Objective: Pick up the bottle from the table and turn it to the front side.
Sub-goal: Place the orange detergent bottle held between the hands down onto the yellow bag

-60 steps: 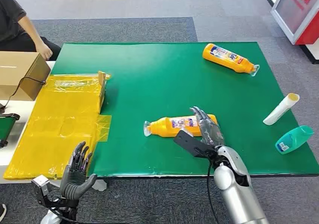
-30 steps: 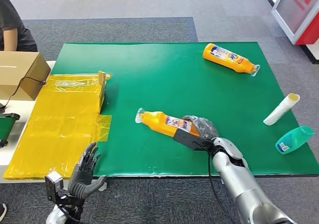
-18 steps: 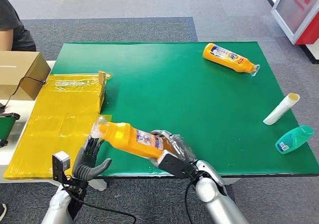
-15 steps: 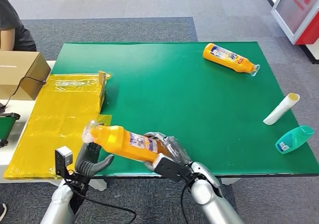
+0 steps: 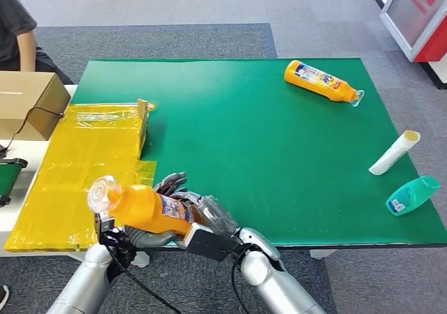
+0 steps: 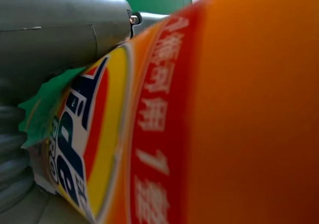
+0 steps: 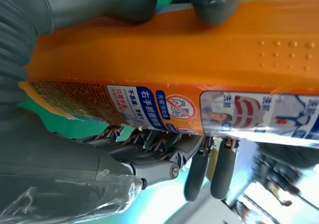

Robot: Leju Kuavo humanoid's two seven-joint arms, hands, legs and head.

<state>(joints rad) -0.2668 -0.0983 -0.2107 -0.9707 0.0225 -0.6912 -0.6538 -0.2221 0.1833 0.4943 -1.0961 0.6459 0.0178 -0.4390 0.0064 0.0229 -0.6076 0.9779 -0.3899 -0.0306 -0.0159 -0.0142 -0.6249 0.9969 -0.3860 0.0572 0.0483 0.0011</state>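
Grey carpeted floor beyond a green bench, with yellow plastic sheeting over its left end, a cardboard box further left, and at the right a second orange bottle far back, a white tube and a teal bottle lying near the edge. Held off the near-left edge, roughly level with clear cap leftward: the orange bottle, right hand clamped around its base end. Left hand cupped beneath it, fingers reaching up behind the body, touching; whether gripping, cannot tell.
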